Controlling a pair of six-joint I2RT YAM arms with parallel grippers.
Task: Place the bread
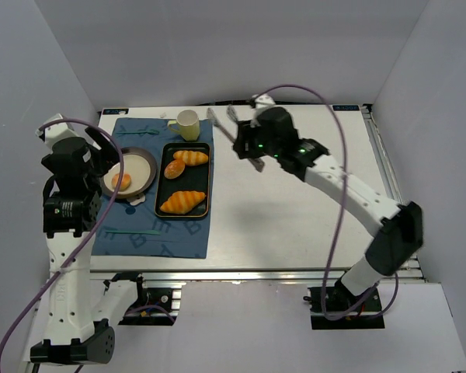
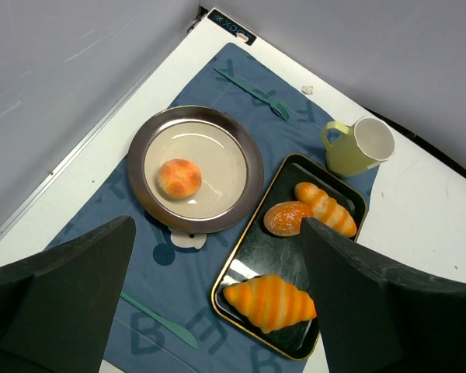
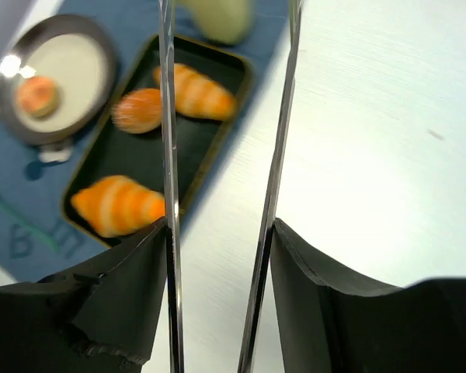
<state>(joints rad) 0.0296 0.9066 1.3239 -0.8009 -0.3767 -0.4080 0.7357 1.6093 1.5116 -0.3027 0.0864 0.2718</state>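
The bread, a small round golden bun [image 1: 121,181], lies on the left part of the round dark-rimmed plate [image 1: 146,158]. It also shows in the left wrist view [image 2: 179,178] and the right wrist view [image 3: 36,95]. My left gripper [image 1: 109,153] hangs above the plate's left edge, open and empty [image 2: 217,256]. My right gripper [image 1: 252,149] grips metal tongs [image 1: 221,123], held above the table right of the black tray [image 1: 157,203]. The tong blades [image 3: 168,116] stand apart with nothing between them.
The tray [image 2: 283,256] holds two croissants [image 1: 182,202] [image 1: 190,157] and a small oval roll [image 1: 174,169]. A pale yellow mug [image 1: 188,124] stands behind it. A blue mat [image 1: 140,233] lies under the plate and tray, with a green fork [image 2: 252,92] and knife [image 2: 159,320].
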